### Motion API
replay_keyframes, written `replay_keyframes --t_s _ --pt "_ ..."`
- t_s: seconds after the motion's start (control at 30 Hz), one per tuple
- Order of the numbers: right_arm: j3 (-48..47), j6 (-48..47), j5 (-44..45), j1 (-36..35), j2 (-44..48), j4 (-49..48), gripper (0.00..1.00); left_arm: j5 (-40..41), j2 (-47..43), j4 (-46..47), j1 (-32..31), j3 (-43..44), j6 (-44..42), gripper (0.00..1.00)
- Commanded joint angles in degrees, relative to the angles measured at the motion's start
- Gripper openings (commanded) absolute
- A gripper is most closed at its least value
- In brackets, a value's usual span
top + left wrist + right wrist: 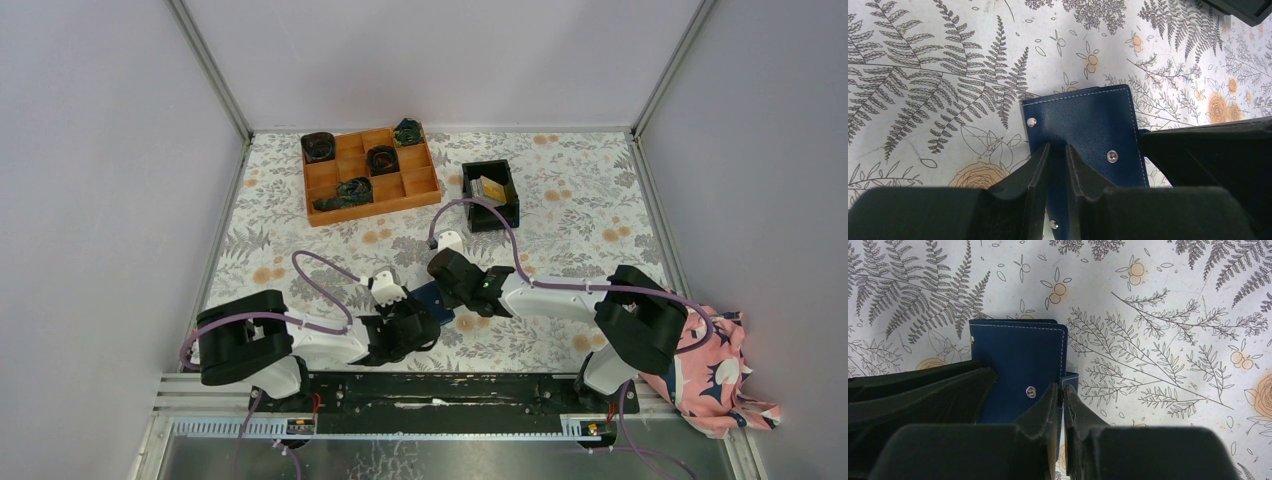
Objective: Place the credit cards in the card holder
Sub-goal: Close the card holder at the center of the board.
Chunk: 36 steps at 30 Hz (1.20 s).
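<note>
Left gripper (pixel 1058 150) and right gripper (pixel 1060 389) are both clamping the shut card holder (pixel 1083 122) (credit cards (pixel 492 188) lying in the black bin (pixel 468 200)); 0 seem loaded.

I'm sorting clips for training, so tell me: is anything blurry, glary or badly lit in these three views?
Top view: even soft light, no glare, all sharp. Left wrist: card holder crisp, its snap glinting slightly, left fingers dark and soft. Right wrist: likewise, card holder sharp, right fingers a black blur.
</note>
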State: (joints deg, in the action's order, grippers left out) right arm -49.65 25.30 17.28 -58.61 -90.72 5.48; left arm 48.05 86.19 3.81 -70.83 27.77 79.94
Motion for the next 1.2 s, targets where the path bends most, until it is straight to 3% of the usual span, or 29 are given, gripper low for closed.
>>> replay_keyframes --t_s 0.0,0.4,0.67,1.17 --pt "-2.43 -0.39 -1.32 -1.42 0.06 -1.10 0.11 -6.45 3.03 -0.59 -0.27 0.10 -1.46 0.25" --pt "-2.31 -0.54 0.89 -2.56 -1.77 -0.87 0.10 -8.35 -1.25 5.46 -1.29 -1.89 -4.10 0.25" --pt "-2.58 -0.61 1.22 -2.74 -2.27 -0.80 0.10 -12.38 -1.15 18.65 -1.84 -5.43 -7.62 0.26" --pt "-2.84 -0.26 2.58 -4.16 -2.94 0.45 0.10 -12.16 -0.50 22.13 -2.33 -6.02 -8.42 0.26"
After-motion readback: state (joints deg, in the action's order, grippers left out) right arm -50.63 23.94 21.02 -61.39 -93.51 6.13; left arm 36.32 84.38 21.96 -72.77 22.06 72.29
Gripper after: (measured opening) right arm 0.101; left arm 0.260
